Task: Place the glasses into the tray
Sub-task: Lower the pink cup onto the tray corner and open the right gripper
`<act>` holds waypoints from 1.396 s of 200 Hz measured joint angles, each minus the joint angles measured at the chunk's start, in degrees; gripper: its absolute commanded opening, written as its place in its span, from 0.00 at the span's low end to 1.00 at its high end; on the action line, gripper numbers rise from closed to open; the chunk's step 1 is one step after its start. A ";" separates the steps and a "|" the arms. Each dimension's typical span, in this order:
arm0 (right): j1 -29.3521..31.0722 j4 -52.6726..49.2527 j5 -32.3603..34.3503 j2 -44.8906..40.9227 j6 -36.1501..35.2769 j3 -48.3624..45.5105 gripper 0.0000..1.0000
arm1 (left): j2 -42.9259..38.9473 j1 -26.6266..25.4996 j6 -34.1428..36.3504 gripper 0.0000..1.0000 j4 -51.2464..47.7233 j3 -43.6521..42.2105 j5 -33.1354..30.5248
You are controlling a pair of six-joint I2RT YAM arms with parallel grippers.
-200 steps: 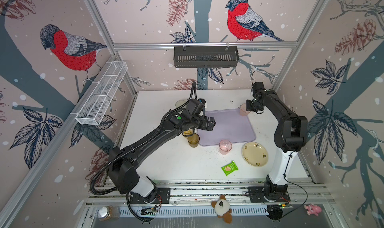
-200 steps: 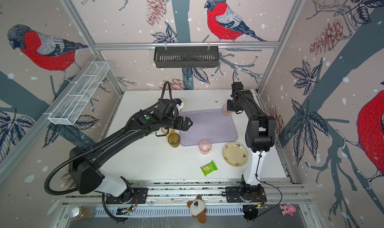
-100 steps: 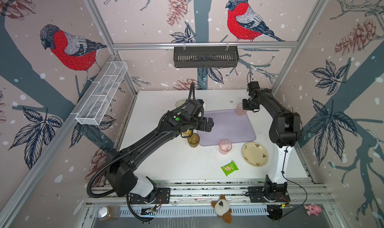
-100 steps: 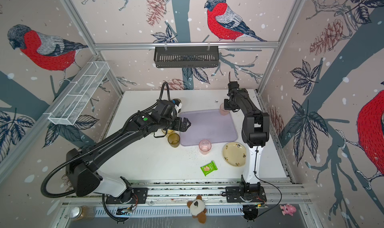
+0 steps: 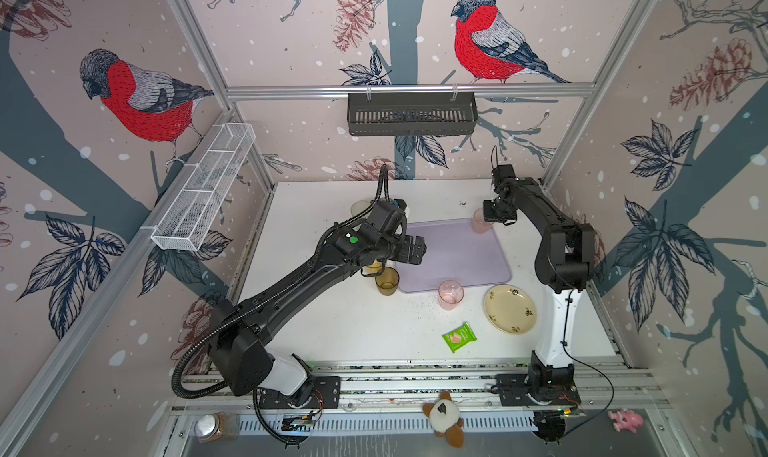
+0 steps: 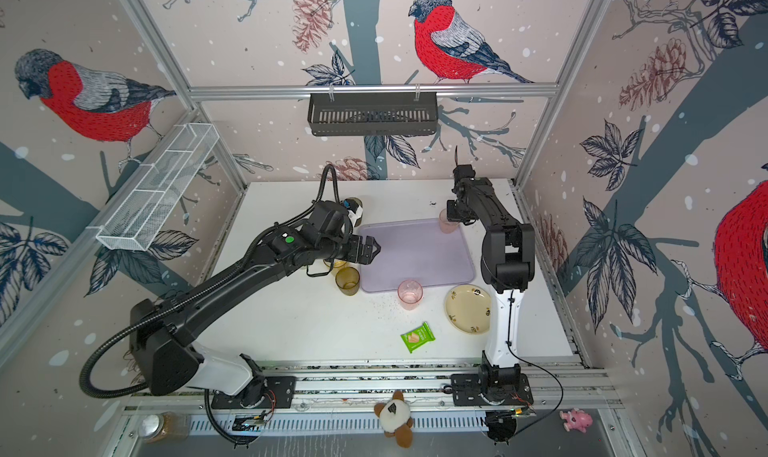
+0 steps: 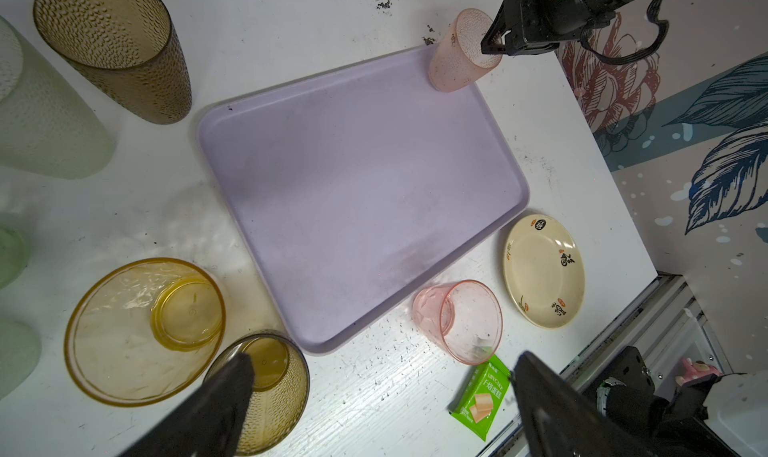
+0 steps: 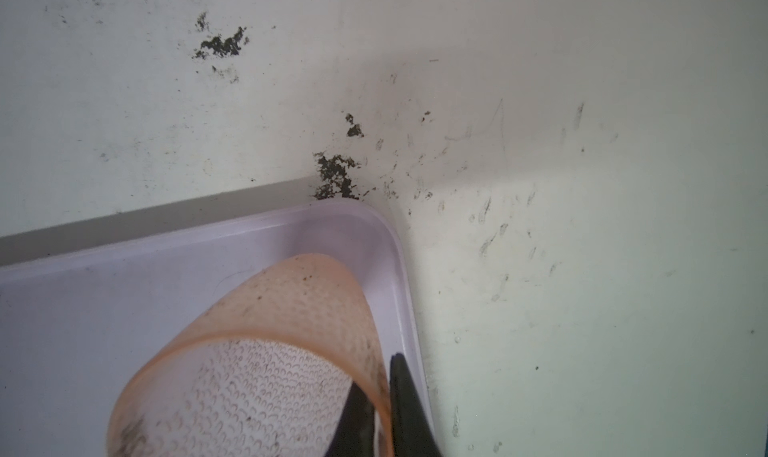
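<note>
The right gripper (image 8: 382, 378) pinches the rim of a pink glass (image 8: 270, 330), one finger inside the wall and one outside. The glass is in the far right corner of the tray (image 8: 249, 230); whether its base rests on the tray floor cannot be told. Both top views place the glass at that same corner.

The left gripper (image 6: 371, 252) hangs above the tray's left edge, jaws spread wide and holding nothing.

The other glasses stand on the white table (image 5: 332, 317), outside the tray. A second pink glass (image 5: 451, 293) is just beside the near edge. A brown glass (image 5: 386, 281) stands at the near left corner, with an amber glass (image 7: 145, 330) just beside it.

The left wrist view adds another brown glass (image 7: 112, 47), a frosted glass (image 7: 37, 114) and a green glass (image 7: 14, 351), cut off by the frame.

A cream plate (image 5: 510, 309) lies near the tray's near right corner. A green packet (image 5: 459, 337) lies nearer the front.
</note>
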 measured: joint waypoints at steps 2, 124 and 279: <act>0.00 -0.04 0.02 0.00 0.00 0.00 0.01 | -0.02 0.00 0.00 0.98 0.00 -0.04 0.00; -0.20 -0.57 0.66 0.96 -0.22 0.35 0.01 | -0.17 0.00 0.00 0.98 0.00 -0.50 0.02; 0.48 -0.57 0.87 0.96 -0.39 0.24 0.21 | -0.09 0.00 0.00 0.98 0.00 -0.50 0.15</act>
